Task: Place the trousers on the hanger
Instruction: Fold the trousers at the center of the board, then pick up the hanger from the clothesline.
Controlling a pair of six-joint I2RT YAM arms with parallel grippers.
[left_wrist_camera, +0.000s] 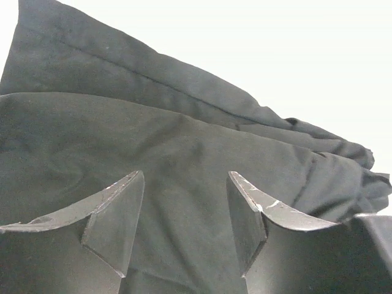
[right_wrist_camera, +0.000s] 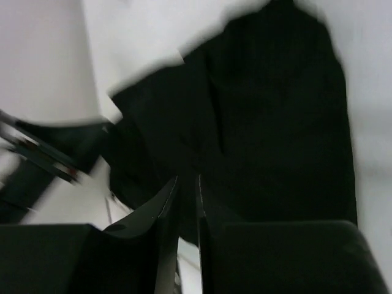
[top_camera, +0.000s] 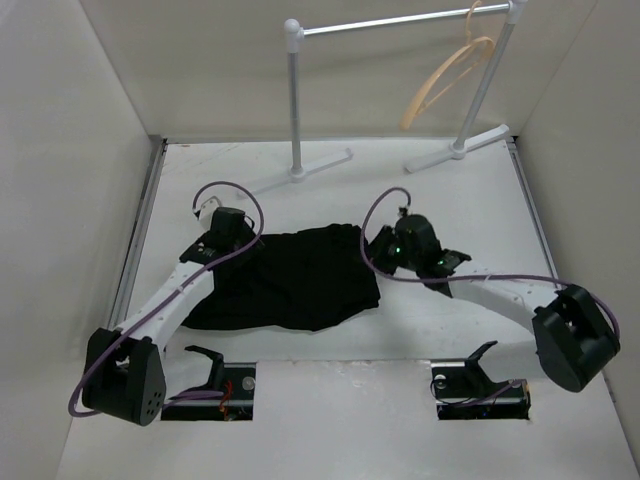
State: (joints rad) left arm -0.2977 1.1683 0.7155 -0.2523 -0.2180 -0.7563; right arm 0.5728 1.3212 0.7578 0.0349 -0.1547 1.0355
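Soft black trousers (top_camera: 290, 275) lie crumpled on the white bench (top_camera: 450, 200). The left arm (top_camera: 175, 295) ends over the trousers' far-left corner. The right arm (top_camera: 500, 295) ends just beside their right edge. Far behind the trousers stands a white-and-grey metal rail stand (top_camera: 295, 100), with a tan wooden hanger (top_camera: 428, 80) hooked on its bar.

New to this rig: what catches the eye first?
Crumpled black soft fabric trousers lie in the middle of the white table, the left gripper open over them. At the back right, a light tan wooden clothes hanger hangs on a white-and-grey metal rail stand.
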